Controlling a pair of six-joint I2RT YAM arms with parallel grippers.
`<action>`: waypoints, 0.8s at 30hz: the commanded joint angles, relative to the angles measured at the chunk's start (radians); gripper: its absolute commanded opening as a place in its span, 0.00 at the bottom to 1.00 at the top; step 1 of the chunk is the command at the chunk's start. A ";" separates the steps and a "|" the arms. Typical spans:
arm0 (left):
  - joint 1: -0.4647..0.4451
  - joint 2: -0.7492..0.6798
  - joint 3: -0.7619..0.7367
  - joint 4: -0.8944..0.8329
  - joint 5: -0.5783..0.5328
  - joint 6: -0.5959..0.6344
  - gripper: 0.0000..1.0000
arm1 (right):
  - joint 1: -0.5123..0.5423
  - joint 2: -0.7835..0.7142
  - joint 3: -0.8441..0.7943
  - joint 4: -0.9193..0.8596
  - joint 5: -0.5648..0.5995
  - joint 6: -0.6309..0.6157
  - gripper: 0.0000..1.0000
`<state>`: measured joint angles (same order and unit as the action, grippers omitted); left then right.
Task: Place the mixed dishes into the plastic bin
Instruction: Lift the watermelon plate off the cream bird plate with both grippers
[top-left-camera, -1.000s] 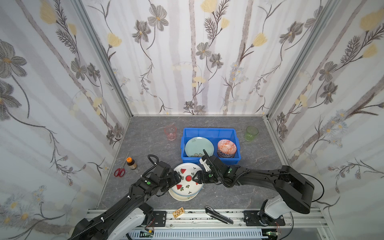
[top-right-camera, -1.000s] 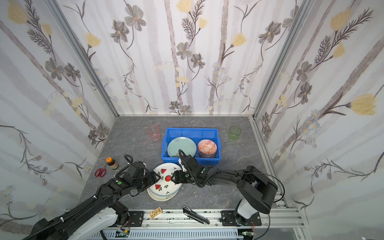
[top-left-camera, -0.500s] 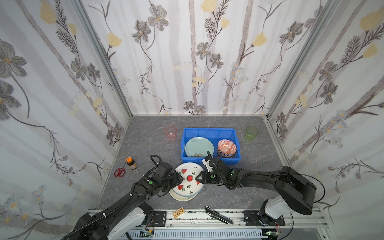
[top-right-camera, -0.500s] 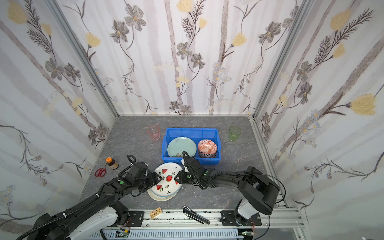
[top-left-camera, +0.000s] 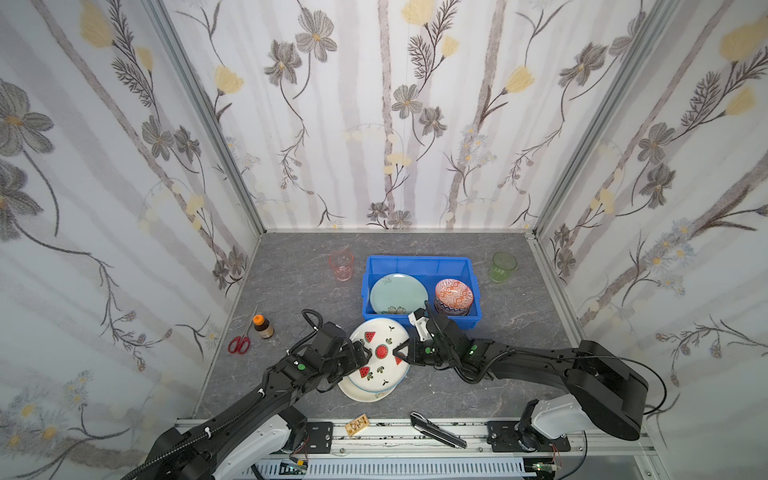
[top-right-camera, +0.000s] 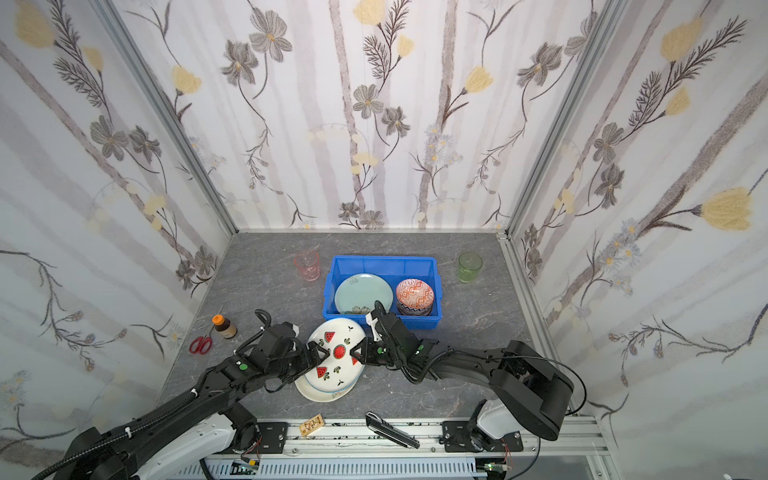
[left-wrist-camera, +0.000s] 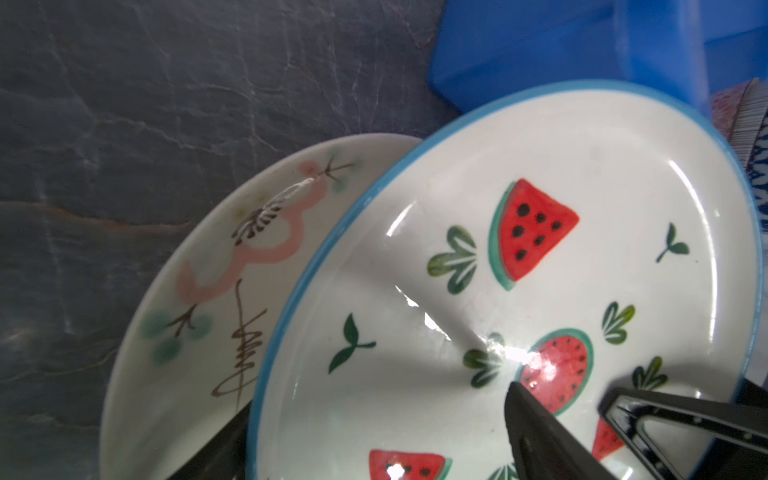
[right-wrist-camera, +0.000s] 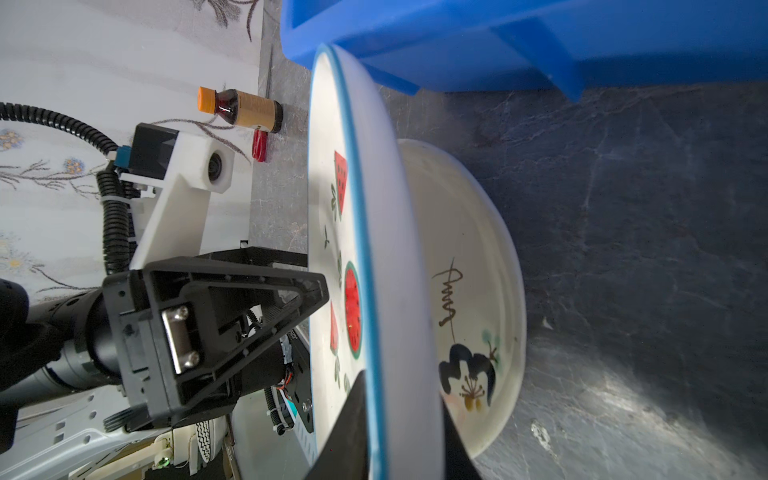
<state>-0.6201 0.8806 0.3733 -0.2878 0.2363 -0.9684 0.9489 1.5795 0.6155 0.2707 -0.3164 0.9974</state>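
Scissors (top-left-camera: 239, 344) and a bottle (top-left-camera: 262, 327) sit well left of the left fingers (left-wrist-camera: 540, 436); the pink tumbler (top-left-camera: 341, 266) stands well beyond them. These fingers are spread wide astride the watermelon plate's (top-left-camera: 382, 332) left rim, one above, one under. The plate is tilted over the cream plate (top-left-camera: 361, 395) on the table (top-left-camera: 291, 291). The right fingers (right-wrist-camera: 351, 436) pinch its right rim. Just beyond them sits the bin (top-left-camera: 419, 266), holding a green plate (top-left-camera: 397, 291) and bowls (top-left-camera: 454, 293); the green tumbler (top-left-camera: 504, 267) stands past it.

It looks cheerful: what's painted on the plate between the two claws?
The plate: white, red watermelon slices, green sprigs, blue rim. Clearest in the left wrist view.
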 joint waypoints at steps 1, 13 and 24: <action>-0.001 -0.006 -0.002 0.067 0.008 -0.003 0.86 | 0.001 -0.033 -0.003 0.069 -0.005 0.011 0.18; -0.001 -0.029 0.010 0.065 0.004 -0.004 1.00 | -0.004 -0.139 -0.016 -0.036 0.051 -0.011 0.12; 0.000 -0.101 0.080 0.053 0.018 -0.018 1.00 | -0.022 -0.245 0.031 -0.248 0.055 -0.103 0.10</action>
<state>-0.6209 0.7929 0.4278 -0.2436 0.2462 -0.9737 0.9321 1.3586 0.6174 0.0246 -0.2554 0.9367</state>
